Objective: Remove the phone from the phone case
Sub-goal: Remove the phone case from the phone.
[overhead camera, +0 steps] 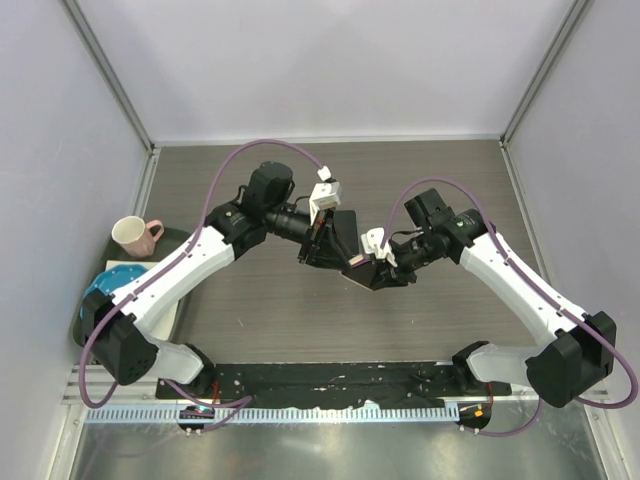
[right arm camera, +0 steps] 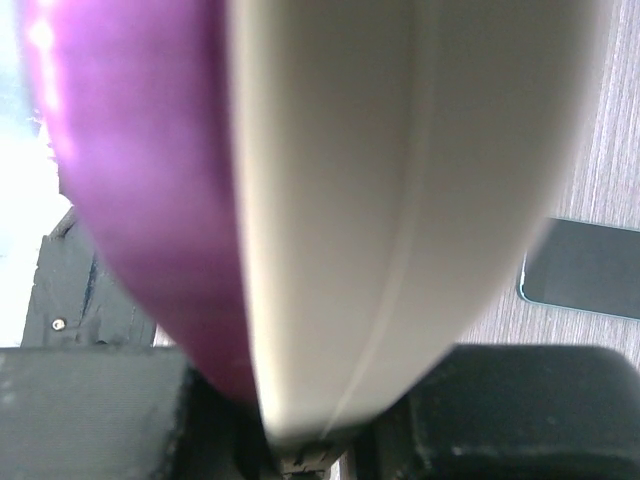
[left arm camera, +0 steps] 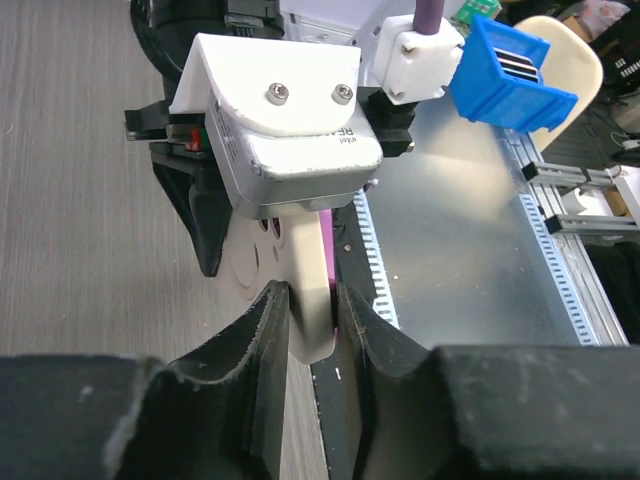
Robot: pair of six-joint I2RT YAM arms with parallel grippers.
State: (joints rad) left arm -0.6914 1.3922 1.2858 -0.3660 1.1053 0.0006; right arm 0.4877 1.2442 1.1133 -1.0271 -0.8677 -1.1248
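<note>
My left claw pinches the cream plastic phone case with the purple phone inside; my right claw, at its 4 o'clock, clamps the case too.

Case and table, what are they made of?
Case: probably soft silicone or rubbery plastic, cream and matte. Its edges are rounded and barely shine. Table: grey wood or a wood-look laminate, matte. Fine straight grain lines show, but I cannot tell which it is.

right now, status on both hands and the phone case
Left hand shut on phone case edge. Right hand shut on it too. Dark slab, not the purple phone in the case, flat on table beside.
</note>
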